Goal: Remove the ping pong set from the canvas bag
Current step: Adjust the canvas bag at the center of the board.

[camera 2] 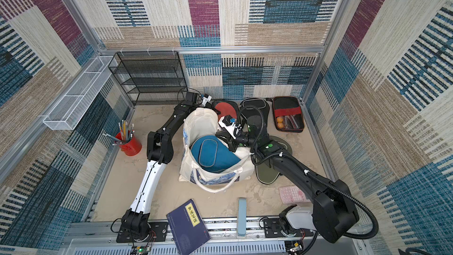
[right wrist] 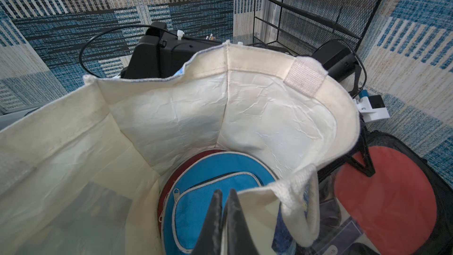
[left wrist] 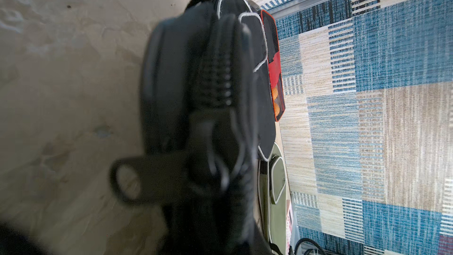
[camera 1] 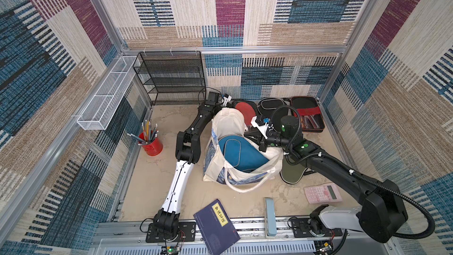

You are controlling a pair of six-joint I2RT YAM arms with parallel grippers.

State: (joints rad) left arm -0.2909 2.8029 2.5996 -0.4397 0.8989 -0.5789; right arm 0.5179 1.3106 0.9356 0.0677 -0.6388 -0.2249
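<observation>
Here, right fingers [right wrist: 213, 217] closed beside canvas bag [right wrist: 171, 109] rim above blue cover [right wrist: 215, 175], left fingers [left wrist: 218, 77] blurred, state unclear

Patchwork carpet in blue, maroon and beige covers the 3 walls [camera 1: 230, 8], edged by aluminium rails [camera 1: 269, 49]. The desk [camera 1: 149, 180] is mottled beige. A black mesh shelf [camera 1: 171, 79] stands at the back; a white wire basket [camera 1: 107, 94] hangs beside it.

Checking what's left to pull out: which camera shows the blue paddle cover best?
The right wrist view: it looks into the canvas bag and shows the blue paddle cover close, zipper visible. Both top views show it smaller. The left wrist view misses it.
</observation>
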